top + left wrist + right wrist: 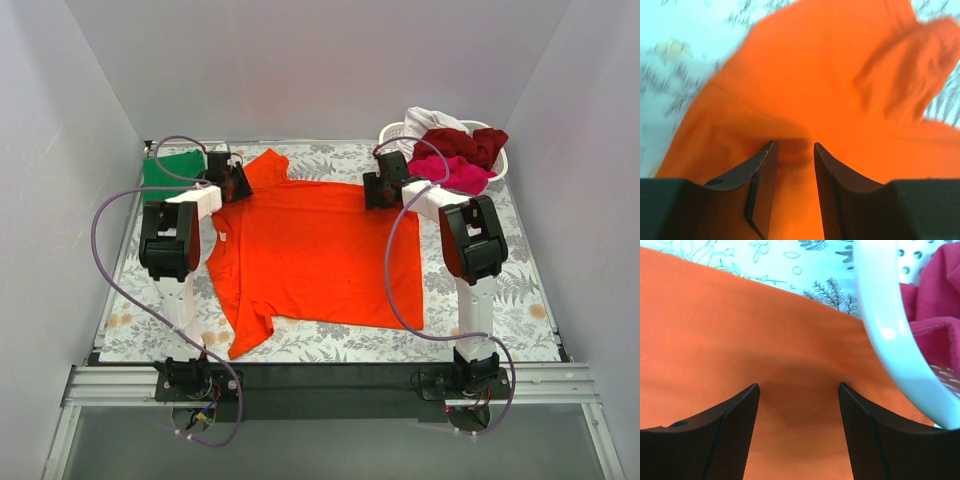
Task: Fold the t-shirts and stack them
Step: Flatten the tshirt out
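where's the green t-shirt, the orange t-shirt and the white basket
green t-shirt (168,168), top external view, middle of the cloth that shows
orange t-shirt (310,250), top external view, centre of its body
white basket (882,315), right wrist view, on its rim

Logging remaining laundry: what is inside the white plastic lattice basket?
Heaped in the white plastic lattice basket lie a white cloth shirt, a dark red shirt and a magenta pink shirt. Anything beneath them is covered.

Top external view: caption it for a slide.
Left end effector and right end effector at far edge of spread orange-red t-shirt.
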`<act>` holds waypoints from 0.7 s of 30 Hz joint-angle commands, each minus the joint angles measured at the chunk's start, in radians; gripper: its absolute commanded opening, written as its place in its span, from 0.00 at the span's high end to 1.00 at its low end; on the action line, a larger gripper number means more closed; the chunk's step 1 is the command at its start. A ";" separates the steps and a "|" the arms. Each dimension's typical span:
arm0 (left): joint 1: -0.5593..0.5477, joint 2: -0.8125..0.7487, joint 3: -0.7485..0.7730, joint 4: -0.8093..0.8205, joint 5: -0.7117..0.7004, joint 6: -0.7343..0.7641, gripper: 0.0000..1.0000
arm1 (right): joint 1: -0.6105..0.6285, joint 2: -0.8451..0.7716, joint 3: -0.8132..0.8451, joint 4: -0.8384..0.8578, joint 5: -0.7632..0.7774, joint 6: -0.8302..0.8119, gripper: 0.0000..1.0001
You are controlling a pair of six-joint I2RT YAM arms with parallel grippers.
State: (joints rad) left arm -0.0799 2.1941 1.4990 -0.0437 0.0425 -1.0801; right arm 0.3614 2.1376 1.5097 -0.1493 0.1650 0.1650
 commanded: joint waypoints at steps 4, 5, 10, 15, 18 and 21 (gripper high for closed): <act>-0.131 -0.379 -0.175 0.014 -0.183 0.094 0.66 | 0.002 -0.082 0.024 0.002 -0.117 -0.054 0.41; -0.152 -0.426 -0.237 0.022 -0.223 0.094 0.65 | 0.008 -0.099 0.017 0.008 -0.128 -0.058 0.41; -0.208 -0.678 -0.469 -0.011 -0.419 -0.029 0.65 | 0.056 -0.257 -0.133 0.051 -0.147 -0.059 0.41; -0.235 -0.911 -0.680 -0.067 -0.513 -0.135 0.65 | 0.088 -0.412 -0.305 0.100 -0.157 -0.030 0.41; -0.276 -1.023 -0.767 -0.125 -0.545 -0.173 0.66 | 0.096 -0.493 -0.407 0.114 -0.157 -0.018 0.41; -0.355 -1.111 -0.830 -0.189 -0.612 -0.259 0.67 | 0.097 -0.580 -0.500 0.117 -0.124 -0.015 0.41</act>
State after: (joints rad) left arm -0.3656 1.1790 0.7147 -0.1394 -0.4644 -1.2335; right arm 0.4648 1.6348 1.0798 -0.0547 0.0170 0.1345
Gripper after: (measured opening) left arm 0.336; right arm 0.592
